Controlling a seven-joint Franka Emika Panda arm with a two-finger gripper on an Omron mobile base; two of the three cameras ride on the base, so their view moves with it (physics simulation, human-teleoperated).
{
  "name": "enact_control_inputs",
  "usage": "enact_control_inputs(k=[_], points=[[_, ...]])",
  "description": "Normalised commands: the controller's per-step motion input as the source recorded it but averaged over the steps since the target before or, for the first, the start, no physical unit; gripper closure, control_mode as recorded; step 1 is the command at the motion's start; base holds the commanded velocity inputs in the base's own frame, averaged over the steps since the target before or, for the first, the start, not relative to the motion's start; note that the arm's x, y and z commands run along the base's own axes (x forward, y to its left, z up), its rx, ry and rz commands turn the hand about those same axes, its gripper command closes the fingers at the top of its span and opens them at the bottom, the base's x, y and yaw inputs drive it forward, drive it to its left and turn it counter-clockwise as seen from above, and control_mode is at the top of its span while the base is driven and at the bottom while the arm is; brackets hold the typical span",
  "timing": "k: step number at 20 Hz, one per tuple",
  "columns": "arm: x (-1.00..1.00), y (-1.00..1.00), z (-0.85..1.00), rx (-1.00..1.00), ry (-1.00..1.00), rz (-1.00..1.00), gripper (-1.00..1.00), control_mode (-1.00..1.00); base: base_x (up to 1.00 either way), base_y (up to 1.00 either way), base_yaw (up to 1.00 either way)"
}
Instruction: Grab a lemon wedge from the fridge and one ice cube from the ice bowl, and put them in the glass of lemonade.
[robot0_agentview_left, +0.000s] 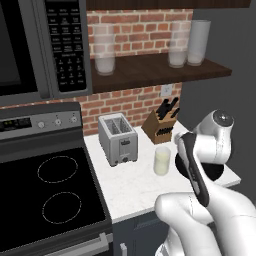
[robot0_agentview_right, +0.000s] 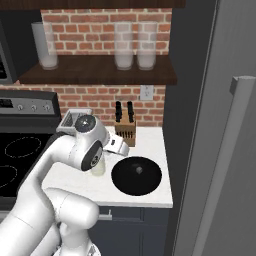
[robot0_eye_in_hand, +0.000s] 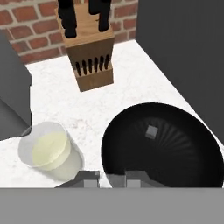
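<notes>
The glass of lemonade (robot0_eye_in_hand: 50, 152), a small clear tumbler of pale liquid, stands on the white counter left of the ice bowl (robot0_eye_in_hand: 175, 157), a wide black bowl. One small grey ice cube (robot0_eye_in_hand: 152, 131) lies near the bowl's middle. My gripper (robot0_eye_in_hand: 109, 178) hovers above the near rim of the bowl, between bowl and glass. Its tips stand close together and nothing yellow shows between them. The lemon wedge is out of view. In the right base view the hand (robot0_agentview_right: 118, 145) hangs over the glass (robot0_agentview_right: 99, 168) and the bowl (robot0_agentview_right: 136, 176). The fridge (robot0_agentview_right: 210, 125) stands at the right.
A wooden knife block (robot0_eye_in_hand: 89, 57) stands against the brick wall behind the bowl. A toaster (robot0_agentview_left: 117, 139) sits left of the glass (robot0_agentview_left: 162, 161), and the stove (robot0_agentview_left: 50, 195) lies beyond it. Frosted glasses (robot0_agentview_right: 124, 46) stand on the shelf above. The fridge's bar handle (robot0_agentview_right: 235, 165) juts out at the right.
</notes>
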Motion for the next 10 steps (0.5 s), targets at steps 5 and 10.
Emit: enact_control_inputs(k=[5,10], points=[[-0.12,0.30,0.42,0.00,-0.04,0.00,1.00,-1.00,0.00,0.00,0.00],[-0.04,0.38,0.24,0.00,0.00,0.00,1.00,-1.00,0.00,0.00,0.00]])
